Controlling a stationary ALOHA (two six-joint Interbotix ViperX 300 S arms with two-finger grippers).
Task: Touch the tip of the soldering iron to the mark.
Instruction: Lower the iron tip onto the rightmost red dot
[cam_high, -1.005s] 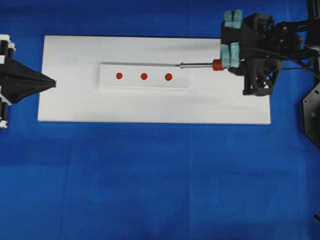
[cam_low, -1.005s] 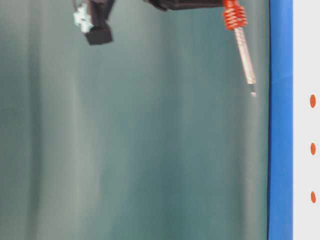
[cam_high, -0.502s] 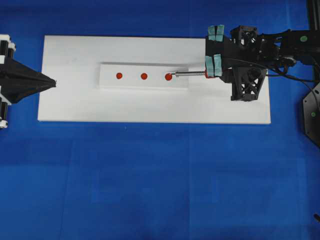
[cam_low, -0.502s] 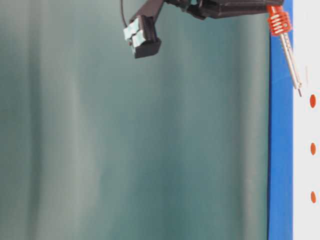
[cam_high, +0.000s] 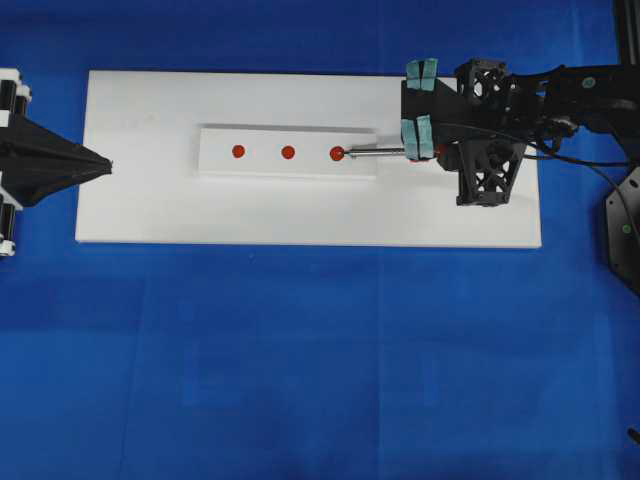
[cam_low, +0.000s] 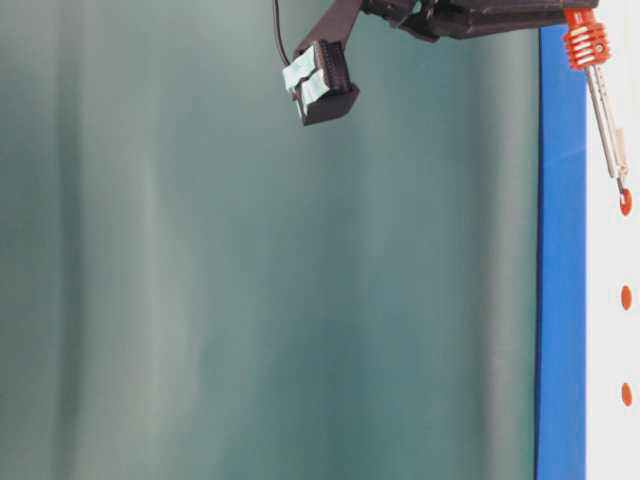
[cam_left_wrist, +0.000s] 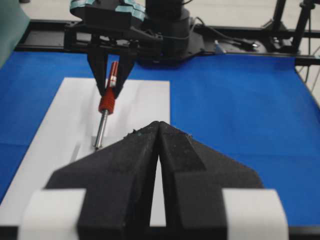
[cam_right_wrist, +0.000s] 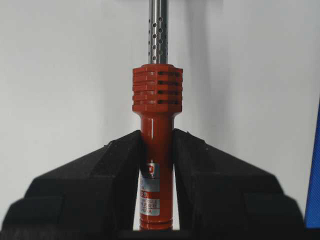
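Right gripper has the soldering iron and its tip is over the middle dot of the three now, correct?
Not the middle dot. In the overhead view the soldering iron, clamped in the right gripper, has its tip at the end dot nearest that gripper; that dot is the mark.

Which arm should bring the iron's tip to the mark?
Right. The right gripper is shut on the soldering iron, its tip at the end dot, which is the mark. The left gripper is shut, empty, off the block.

Open white board (cam_high: 150, 200) around the block (cam_high: 290, 152); nothing in between.
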